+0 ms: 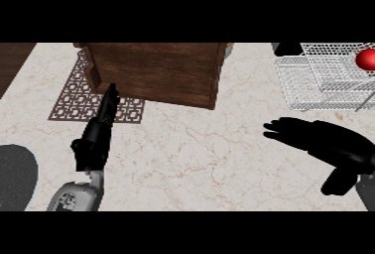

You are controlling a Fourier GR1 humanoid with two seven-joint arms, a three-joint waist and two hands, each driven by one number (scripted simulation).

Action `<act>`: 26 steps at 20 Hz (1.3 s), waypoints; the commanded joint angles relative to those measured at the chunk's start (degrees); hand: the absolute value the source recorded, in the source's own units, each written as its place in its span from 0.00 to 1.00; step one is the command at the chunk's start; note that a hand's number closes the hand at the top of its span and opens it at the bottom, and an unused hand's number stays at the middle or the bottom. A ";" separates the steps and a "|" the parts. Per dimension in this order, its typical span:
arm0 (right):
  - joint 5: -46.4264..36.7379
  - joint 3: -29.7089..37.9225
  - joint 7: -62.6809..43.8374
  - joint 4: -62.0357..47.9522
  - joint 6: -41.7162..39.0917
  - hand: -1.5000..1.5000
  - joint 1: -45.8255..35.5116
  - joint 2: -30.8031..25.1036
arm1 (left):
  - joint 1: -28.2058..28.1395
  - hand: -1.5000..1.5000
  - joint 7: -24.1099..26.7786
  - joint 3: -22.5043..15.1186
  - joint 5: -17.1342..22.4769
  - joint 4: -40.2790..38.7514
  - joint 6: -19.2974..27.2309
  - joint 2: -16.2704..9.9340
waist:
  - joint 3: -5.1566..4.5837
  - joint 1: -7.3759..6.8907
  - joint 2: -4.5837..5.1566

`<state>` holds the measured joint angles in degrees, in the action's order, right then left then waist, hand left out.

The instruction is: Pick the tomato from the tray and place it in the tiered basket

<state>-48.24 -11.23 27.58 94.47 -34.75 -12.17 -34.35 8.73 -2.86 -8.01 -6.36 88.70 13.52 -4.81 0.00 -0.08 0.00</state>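
At about eight o'clock, at the left edge of the head view, a dark grey rounded shape (pixel 15 176) shows; what it is cannot be told. Just to its right the left hand (pixel 95 139) rises from its grey forearm (pixel 73 197). Its fingers are straight and held together, pointing to twelve o'clock, and they hold nothing. The fingertips (pixel 111 92) reach up to the lower edge of the wooden tray.

Behind this hand, at about ten o'clock, a brown patterned mat (pixel 77 101) lies on the marble counter (pixel 190 163). The wooden tray (pixel 157 72) stands partly over the mat, at eleven to twelve o'clock, and looks like a dark brown box.

At about four o'clock is the right hand (pixel 326 141). It is black, with fingers relaxed and a little spread, pointing to nine o'clock, and the thumb hangs down to six o'clock. It holds nothing and floats over the counter, below the basket.

At two o'clock stands the white wire tiered basket (pixel 315 79). The tomato (pixel 366 59) is in it, near its right side at the edge of the view, on the upper part of the wire frame. It is bright red, smooth and shiny, with a small light spot. It looks round, so no long axis or pointing direction can be told, and the edge of the view cuts part of it.
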 commanded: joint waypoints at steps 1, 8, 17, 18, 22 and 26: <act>-1.87 -0.75 1.67 2.62 -0.98 0.00 3.50 1.64 | 0.55 0.50 1.18 1.06 -0.56 -1.83 -0.19 0.86 | -0.01 0.19 -0.02; -4.14 -2.06 2.76 -1.64 0.67 0.00 3.88 3.78 | -1.42 0.50 -0.68 -0.46 -2.81 2.26 -0.01 1.68 | 0.00 0.03 -0.03; -5.30 -0.75 3.66 -4.84 9.71 1.00 4.98 10.31 | 0.64 0.50 0.26 2.71 -1.42 -0.38 -1.88 1.61 | 0.01 0.14 0.01; -5.18 0.54 6.46 -5.97 10.20 1.00 3.33 8.87 | -0.36 0.50 2.79 4.09 0.41 -2.07 -3.28 1.17 | 0.00 0.07 0.03; -11.01 -2.21 8.33 -9.93 20.75 1.00 1.93 11.90 | -1.14 0.50 -0.51 0.32 -3.54 1.27 -0.92 2.88 | 0.03 -0.23 0.06; -11.50 -0.48 9.73 -7.91 24.08 1.00 7.66 12.32 | -2.88 0.50 -2.22 1.00 -2.99 5.43 -1.08 2.86 | 0.02 0.08 -0.06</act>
<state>-58.12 -12.04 35.57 86.65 -16.19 -8.24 -23.31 6.77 -2.54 -6.53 -8.70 90.32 11.67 -2.56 0.01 -0.10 0.00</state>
